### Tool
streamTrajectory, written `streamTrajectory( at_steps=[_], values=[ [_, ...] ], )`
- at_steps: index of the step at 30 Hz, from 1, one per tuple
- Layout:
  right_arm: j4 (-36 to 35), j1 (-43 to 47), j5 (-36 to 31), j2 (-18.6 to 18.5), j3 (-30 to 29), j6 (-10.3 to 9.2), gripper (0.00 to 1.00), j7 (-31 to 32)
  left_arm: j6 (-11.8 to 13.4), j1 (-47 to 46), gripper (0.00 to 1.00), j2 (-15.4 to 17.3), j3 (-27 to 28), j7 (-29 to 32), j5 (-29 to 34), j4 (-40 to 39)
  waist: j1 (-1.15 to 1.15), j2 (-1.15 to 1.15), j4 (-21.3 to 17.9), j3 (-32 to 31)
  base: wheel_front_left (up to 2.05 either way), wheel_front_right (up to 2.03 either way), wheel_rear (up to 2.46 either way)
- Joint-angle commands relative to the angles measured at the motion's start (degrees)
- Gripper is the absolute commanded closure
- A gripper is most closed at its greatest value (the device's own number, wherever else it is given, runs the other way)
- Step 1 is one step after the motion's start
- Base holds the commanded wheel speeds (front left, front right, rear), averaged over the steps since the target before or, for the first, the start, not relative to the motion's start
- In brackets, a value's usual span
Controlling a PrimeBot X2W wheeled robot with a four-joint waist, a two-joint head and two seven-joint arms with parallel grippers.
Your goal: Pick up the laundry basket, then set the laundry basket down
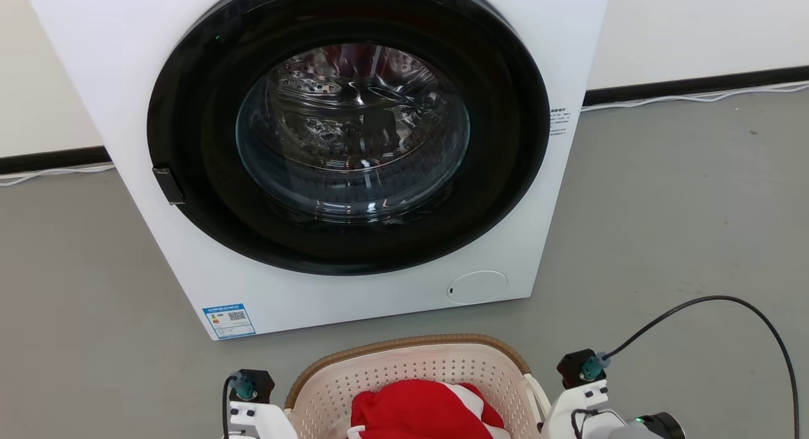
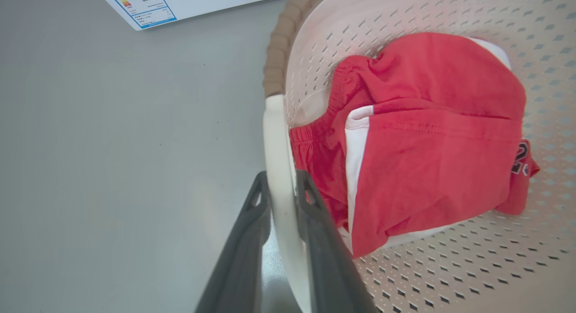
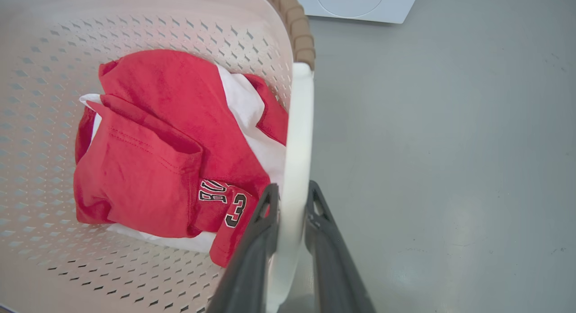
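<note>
Cream-white perforated plastic laundry basket (image 1: 404, 345) with brown woven-look rim is located just before the white front-loading washing machine (image 1: 126, 79), with a red-and-white garment (image 1: 423, 407) inside. Left gripper (image 2: 281, 181) is clamped on one white side handle (image 2: 274, 133), right gripper (image 3: 292, 192) on the other (image 3: 300, 124). Whether the basket rests on the grey floor (image 1: 663, 224) cannot be told.

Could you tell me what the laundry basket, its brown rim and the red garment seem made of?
The laundry basket looks like moulded plastic: cream, matt, with regular holes. Its brown rim is probably plastic too, shaped to look woven. The red garment seems soft cloth, creased, with stitched hems.
</note>
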Motion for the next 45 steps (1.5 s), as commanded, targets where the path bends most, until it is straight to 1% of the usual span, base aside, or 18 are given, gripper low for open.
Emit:
streamTrajectory(
  at_steps=[1,35,45],
  values=[
    [-0.72,-1.31,0.26,1.02,1.36,0.52,1.0,-0.36,-0.86,-1.93,1.0,0.66,0.48,-0.41,-0.65,-1.29,0.0,0.0,0.06,-0.05,0.0,0.0,0.0],
    [0.17,-2.05,5.01,1.02,5.66,0.52,1.0,-1.42,-0.86,-2.57,1.0,1.45,-3.15,-0.83,-4.06,-0.41,0.0,0.0,1.47,-0.2,0.0,0.0,0.0],
    [0.21,-2.73,6.05,1.02,6.76,0.52,1.0,-3.33,-0.26,-3.68,1.0,1.82,-3.55,-2.36,-4.37,-0.13,0.0,0.0,1.94,1.33,0.0,0.0,0.0]
  ],
)
